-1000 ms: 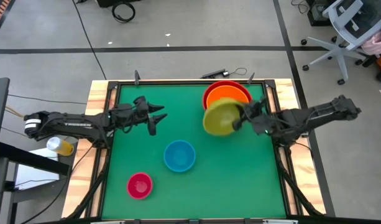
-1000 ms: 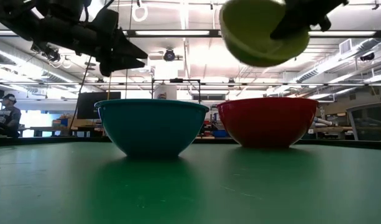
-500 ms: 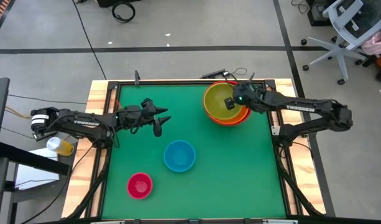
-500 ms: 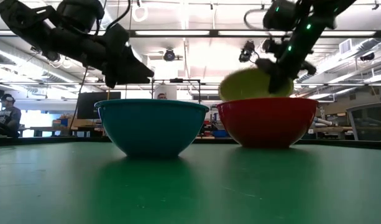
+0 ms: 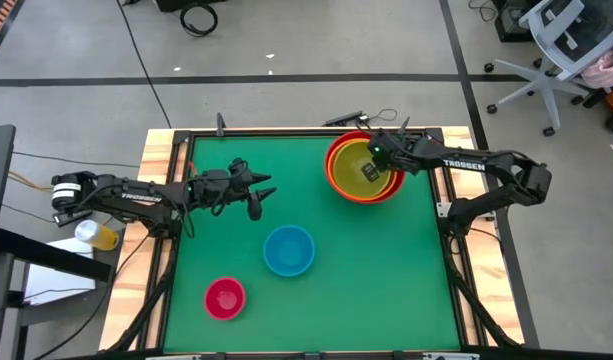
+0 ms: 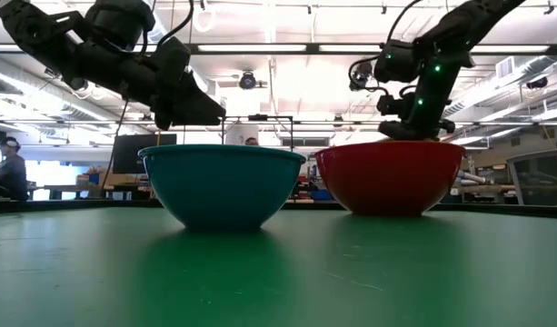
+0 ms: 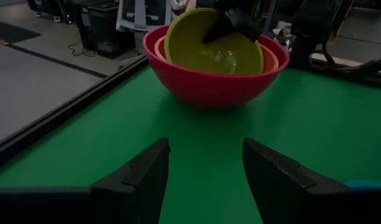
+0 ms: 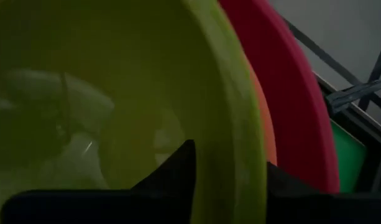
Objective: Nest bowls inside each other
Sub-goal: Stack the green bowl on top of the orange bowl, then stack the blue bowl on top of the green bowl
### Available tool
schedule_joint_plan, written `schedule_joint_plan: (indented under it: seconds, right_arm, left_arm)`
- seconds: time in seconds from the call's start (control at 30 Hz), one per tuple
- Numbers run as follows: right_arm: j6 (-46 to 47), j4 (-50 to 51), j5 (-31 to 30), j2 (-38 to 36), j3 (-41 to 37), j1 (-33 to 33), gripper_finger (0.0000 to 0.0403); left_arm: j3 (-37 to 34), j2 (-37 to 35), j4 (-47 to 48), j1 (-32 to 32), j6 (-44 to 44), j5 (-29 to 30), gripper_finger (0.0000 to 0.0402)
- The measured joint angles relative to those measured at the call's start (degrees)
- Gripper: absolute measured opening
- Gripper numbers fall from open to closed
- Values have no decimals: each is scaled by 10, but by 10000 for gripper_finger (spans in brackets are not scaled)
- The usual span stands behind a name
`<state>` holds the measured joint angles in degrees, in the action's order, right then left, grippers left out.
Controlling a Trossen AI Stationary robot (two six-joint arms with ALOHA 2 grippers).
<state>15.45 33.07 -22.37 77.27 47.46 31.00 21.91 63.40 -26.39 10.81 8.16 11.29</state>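
A yellow-green bowl (image 5: 354,165) sits inside an orange bowl (image 7: 271,59), which sits inside a large red bowl (image 6: 392,177) at the table's far right. My right gripper (image 5: 369,168) reaches slanting down over this stack, open, its fingers on either side of the yellow-green bowl's rim (image 8: 243,168). A blue bowl (image 5: 288,250) stands upright on its base mid-table. A small red bowl (image 5: 225,298) stands near the front left. My left gripper (image 5: 258,197) hovers open and nearly level left of centre, holding nothing and pointing toward the stack (image 7: 215,53). My right gripper straddles the yellow-green bowl's rim (image 8: 243,168) on the side toward the table's right, one finger inside the bowl and one outside, coming slanting down from above. The inner finger (image 8: 178,168) stands off the wall. I cannot tell whether the outer finger touches. The bowl rests nested in the orange bowl.
A raised dark frame (image 5: 286,131) runs around the green mat, with wooden table edges outside it. Open mat lies between the blue bowl and the stack and along the near right. A person (image 6: 5,163) sits far off in the room.
My right gripper has swung toward the table's far edge and down, tipping steeply downward, carrying the yellow-green bowl. The bowl was tilted in the air beside the stack and now sits tilted inside the orange bowl. My left gripper has sunk a little.
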Motion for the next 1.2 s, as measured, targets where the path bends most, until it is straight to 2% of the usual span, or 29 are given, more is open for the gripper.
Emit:
schedule_joint_plan:
  seconds: [0.2, 0.4, 0.5, 0.6, 0.73, 0.8, 1.03, 1.2]
  right_arm:
    - [13, 20, -31, -44, 0, -5, 180]
    - [14, 30, -179, -110, 0, -30, 237]
    - [8, 33, -214, -136, 0, -44, 254]
    - [13, 32, -169, -156, 0, -60, 264]
    - [27, 29, 3, -162, 0, -92, 264]
    - [38, 16, 41, -157, -4, -119, 262]
    - [42, -24, 6, -149, -7, -214, 257]
    - [56, -54, 6, -149, -7, -250, 257]
  left_arm:
    - [0, 0, 0, 0, 0, 14, 205]
    - [0, 8, -1, -9, 18, 15, 205]
    - [0, 24, -8, -20, 24, 15, 205]
    - [0, 51, -19, -35, 33, 14, 205]
    - [0, 95, -43, -65, 55, 13, 205]
    - [0, 117, -44, -81, 73, 10, 205]
    - [0, 155, -82, -140, 126, -62, 205]
    - [0, 154, -105, -167, 128, -66, 207]
